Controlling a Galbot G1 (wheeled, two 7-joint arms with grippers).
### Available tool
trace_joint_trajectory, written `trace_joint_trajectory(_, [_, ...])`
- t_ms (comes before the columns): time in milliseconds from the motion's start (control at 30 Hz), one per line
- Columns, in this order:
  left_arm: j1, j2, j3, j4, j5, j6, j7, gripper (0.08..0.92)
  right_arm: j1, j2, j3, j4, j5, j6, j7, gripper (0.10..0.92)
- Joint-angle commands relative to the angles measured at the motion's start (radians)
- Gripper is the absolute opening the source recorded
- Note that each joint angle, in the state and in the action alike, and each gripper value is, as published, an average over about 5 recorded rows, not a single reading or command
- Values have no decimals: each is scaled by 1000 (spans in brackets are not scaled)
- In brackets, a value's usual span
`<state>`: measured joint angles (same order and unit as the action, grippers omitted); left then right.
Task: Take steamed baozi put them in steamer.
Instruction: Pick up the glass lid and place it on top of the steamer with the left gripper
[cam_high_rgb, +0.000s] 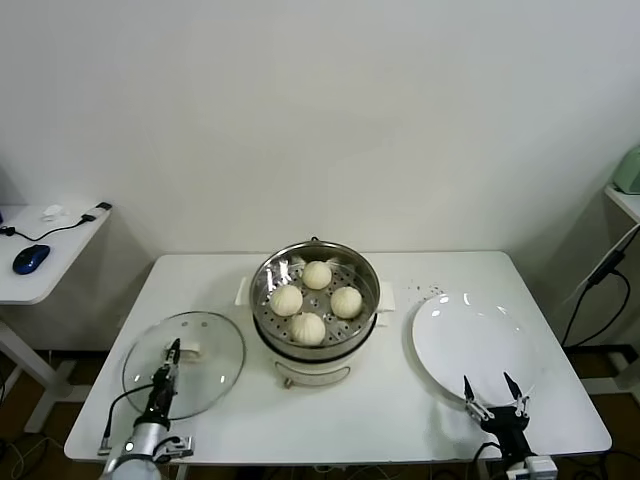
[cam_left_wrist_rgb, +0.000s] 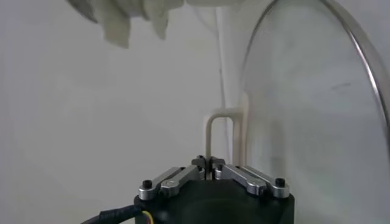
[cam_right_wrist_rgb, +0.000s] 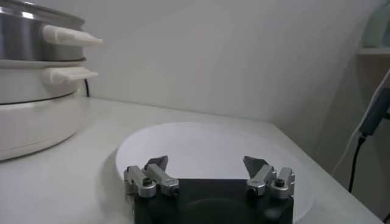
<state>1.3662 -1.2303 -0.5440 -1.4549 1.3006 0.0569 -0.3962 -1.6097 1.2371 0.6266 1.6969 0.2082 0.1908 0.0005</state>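
- Four steamed baozi (cam_high_rgb: 316, 297) sit on the perforated tray inside the steamer (cam_high_rgb: 365, 318) at mid-table.
- The left gripper (cam_high_rgb: 172, 349), fingers closed, grips the glass lid (cam_high_rgb: 215, 345) by its handle.
- The right gripper (cam_high_rgb: 493, 392), fingers spread wide, sits at the near edge of the white plate (cam_high_rgb: 470, 335).

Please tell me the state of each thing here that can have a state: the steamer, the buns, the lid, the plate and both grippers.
steamer: uncovered, holds four buns.
steamed baozi: all four on the perforated tray.
glass lid: off, flat on the table.
white plate: empty.
left gripper: shut on the lid's handle.
right gripper: open, at the plate's near edge.
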Motion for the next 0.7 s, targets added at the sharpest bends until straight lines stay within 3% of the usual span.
trace_joint_trajectory(33, [118,90,-43,-437,-199,139,276,138,-4,-14,3,13,3,-8,0,823])
trace_joint_trajectory(167, [135,164,-82,-599,-317,275,415,138,-7,-20,11,35,1,-27,2,823])
trace_joint_trajectory(367, [58,223,-38,-754,-317,462,533,138,-5,-25,20,58,-7,-59,4,822])
trace_joint_trajectory(533, [-48,187,170,-768,-167,557,542,138,1,-28,17,63,-10,-67,6,823])
trace_joint_trajectory(700, [-166,102,424,-746,-46,638,587,138,8,-28,11,68,-11,-66,5,823])
